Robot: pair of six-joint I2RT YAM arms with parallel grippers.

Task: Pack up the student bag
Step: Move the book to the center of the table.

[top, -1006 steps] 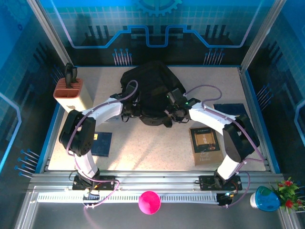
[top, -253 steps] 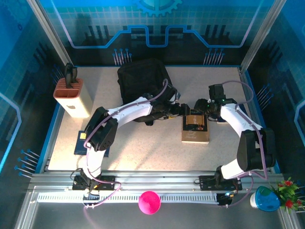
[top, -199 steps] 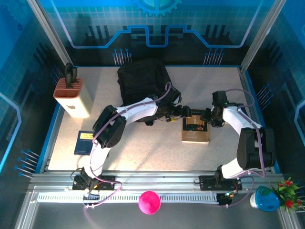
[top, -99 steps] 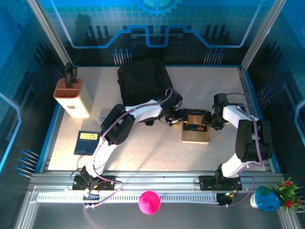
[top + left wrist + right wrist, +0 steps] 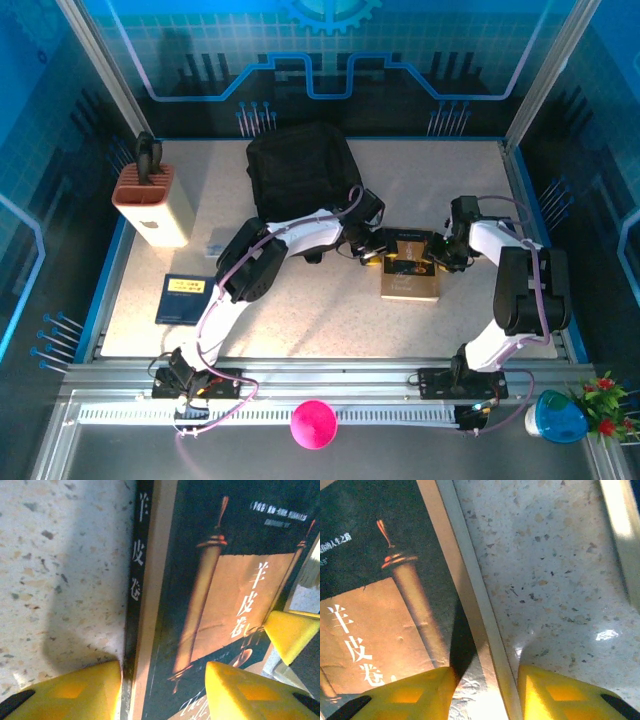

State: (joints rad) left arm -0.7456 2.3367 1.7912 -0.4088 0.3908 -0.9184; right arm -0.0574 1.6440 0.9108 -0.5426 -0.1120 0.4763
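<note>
The left pincer is spread and straddles the spine of the book. In its wrist view one finger sits on the table just outside the spine and the other hangs over the cover. Whether either touches the book I cannot tell. The right pincer is spread too, across the opposite long edge, with one finger over the cover and the other on the table just beside the pages. The step looks like a two-sided pickup of a flat book. To do it well, each outer finger should work under its edge before closing, both should close together, and the lift should stay level so the book neither twists nor fans open. A grip on the cover alone would likely peel it up. Well to the left of the left pincer stands a tan box, and a blue book lies left and nearer the bases. The bag lies beyond and left of the left pincer, close by. I cannot tell whether its mouth is open. The left arm crosses the bag's near edge, so it probably stands in the book's way and would have to swing aside or carry the book over.
</note>
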